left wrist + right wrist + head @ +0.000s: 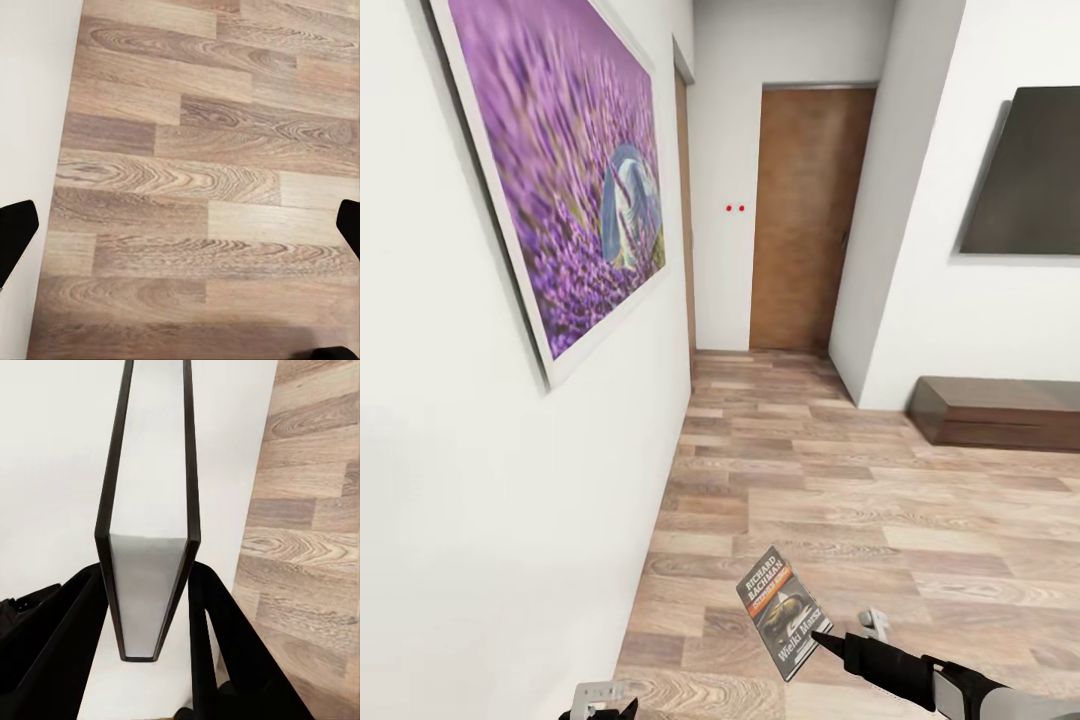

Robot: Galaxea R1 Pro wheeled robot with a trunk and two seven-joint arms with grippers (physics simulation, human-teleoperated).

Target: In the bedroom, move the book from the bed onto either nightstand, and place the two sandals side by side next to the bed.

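- While the robot faces a hallway w/ a wood-plank floor (840,480), the book (782,612) is off the bed and carried by the right tool (830,640), low and in front of the robot, cover facing up toward the head cam.
- Right tool is clamped on the book: in the right wrist view the two dark fingers (67,645) press both covers at the lower end, pale page edge between them.
- Left tool (180,225) is spread wide and holds nothing; its fingertips sit at the sides of the left wrist view above bare planks.
- Step in hand, as I judge it: transit w/ the book toward a nightstand.
- To do it well: keep the clamp firm, since the grip is near one end and the book could pivot.
- Wall w/ the purple painting (560,170) is close on the left, so turn w/ care and keep the book clear of it.
- How deep the fingers reach along the covers is hard to tell, probably shallow.
- Keep the left arm tucked during the drive.
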